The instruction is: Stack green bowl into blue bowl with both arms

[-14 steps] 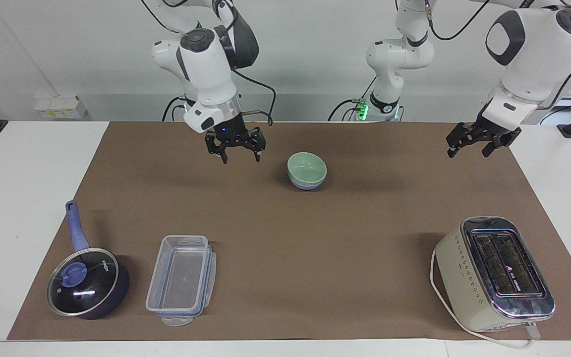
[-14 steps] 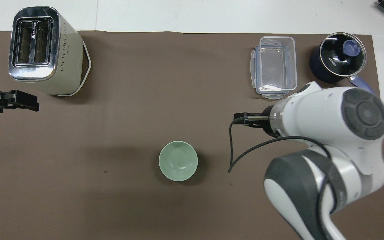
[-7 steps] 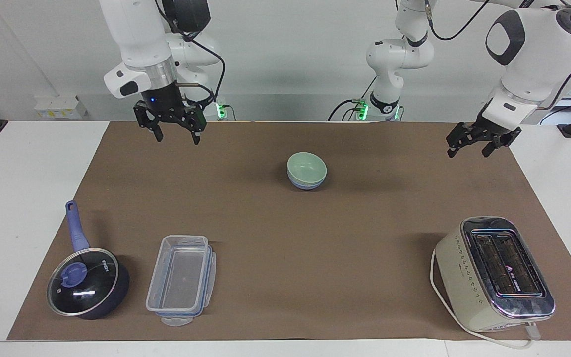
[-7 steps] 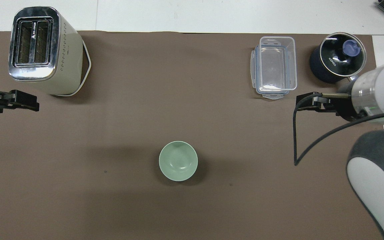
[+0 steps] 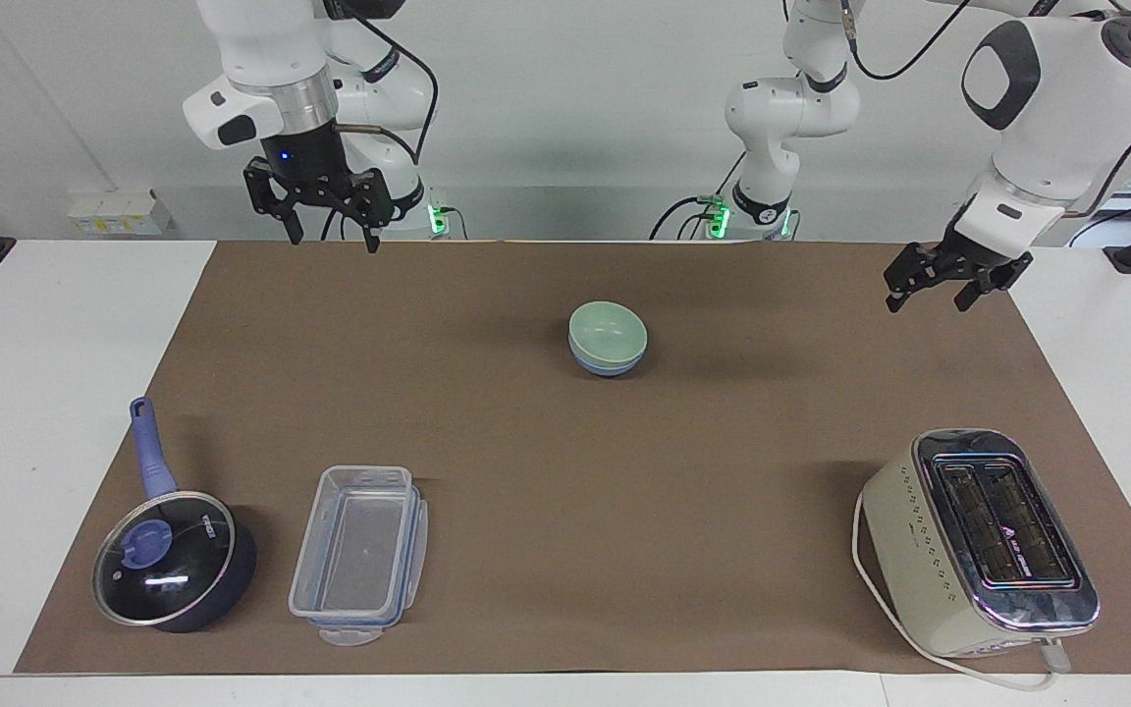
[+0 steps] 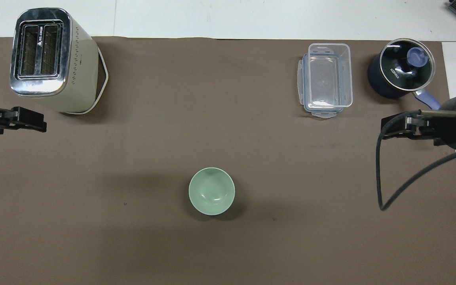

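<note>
The green bowl (image 5: 608, 330) sits nested in the blue bowl (image 5: 609, 368) on the brown mat, midway between the two arms and near the robots. Only the blue bowl's lower wall shows under the green rim. In the overhead view the green bowl (image 6: 211, 191) hides the blue one. My right gripper (image 5: 332, 238) is open, empty and raised over the mat's edge by its base, well apart from the bowls; it also shows in the overhead view (image 6: 395, 130). My left gripper (image 5: 927, 299) is open and empty, waiting in the air over the mat's edge at its own end (image 6: 34, 120).
A cream toaster (image 5: 983, 540) stands at the left arm's end, farther from the robots than the bowls. A clear plastic container (image 5: 359, 555) and a dark lidded pan with a blue handle (image 5: 168, 560) sit at the right arm's end.
My right gripper has risen and pulled away from beside the bowls toward its own base and end of the table. The left arm and the bowls have not moved.
</note>
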Controlling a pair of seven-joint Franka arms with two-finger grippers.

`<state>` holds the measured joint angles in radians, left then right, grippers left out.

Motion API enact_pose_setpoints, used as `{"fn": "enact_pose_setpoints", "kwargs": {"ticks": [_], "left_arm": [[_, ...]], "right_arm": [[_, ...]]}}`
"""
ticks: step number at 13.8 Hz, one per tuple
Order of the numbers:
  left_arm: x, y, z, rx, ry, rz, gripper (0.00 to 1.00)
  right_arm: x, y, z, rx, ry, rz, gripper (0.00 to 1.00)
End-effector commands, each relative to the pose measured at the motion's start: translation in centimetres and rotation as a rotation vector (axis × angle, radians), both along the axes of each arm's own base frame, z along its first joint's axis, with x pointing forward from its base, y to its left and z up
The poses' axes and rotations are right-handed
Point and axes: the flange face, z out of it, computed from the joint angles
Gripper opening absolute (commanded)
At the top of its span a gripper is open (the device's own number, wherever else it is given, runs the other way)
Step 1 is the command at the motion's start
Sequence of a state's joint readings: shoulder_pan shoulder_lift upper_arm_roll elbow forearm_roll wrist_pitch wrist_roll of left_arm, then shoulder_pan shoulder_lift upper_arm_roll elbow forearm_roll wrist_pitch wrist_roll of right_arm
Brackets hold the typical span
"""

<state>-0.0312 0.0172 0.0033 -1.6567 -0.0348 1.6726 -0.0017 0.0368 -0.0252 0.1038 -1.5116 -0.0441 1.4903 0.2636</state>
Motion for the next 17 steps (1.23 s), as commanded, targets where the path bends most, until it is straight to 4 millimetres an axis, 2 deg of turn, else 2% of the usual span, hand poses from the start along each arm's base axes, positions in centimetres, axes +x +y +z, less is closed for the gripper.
{"fn": "enact_pose_setpoints", "kwargs": {"ticks": [1, 4, 9, 14, 17], "left_arm": [[0.2, 0.3, 0.3, 0.016, 0.010, -0.010, 1.00], [0.2, 0.3, 0.3, 0.016, 0.010, -0.010, 1.00], [0.2, 0.4, 0.3, 0.018, 0.010, -0.010, 1.00], [0.2, 0.4, 0.3, 0.018, 0.010, -0.010, 1.00], [0.2, 0.3, 0.3, 0.016, 0.010, -0.008, 1.00]], "right_arm": [[-2.4, -1.1, -3.2, 0.014, -0.027, 0.061, 1.00], [-2.4, -1.9, -3.4, 0.015, -0.025, 0.035, 1.00], [-1.7, -2.2, -3.0, 0.072, -0.006, -0.028, 1.00], [-1.3, -2.5, -2.6, 0.053, -0.011, -0.032, 1.00], [-0.6, -2.6, -1.6, 0.053, 0.001, -0.031, 1.00]]}}
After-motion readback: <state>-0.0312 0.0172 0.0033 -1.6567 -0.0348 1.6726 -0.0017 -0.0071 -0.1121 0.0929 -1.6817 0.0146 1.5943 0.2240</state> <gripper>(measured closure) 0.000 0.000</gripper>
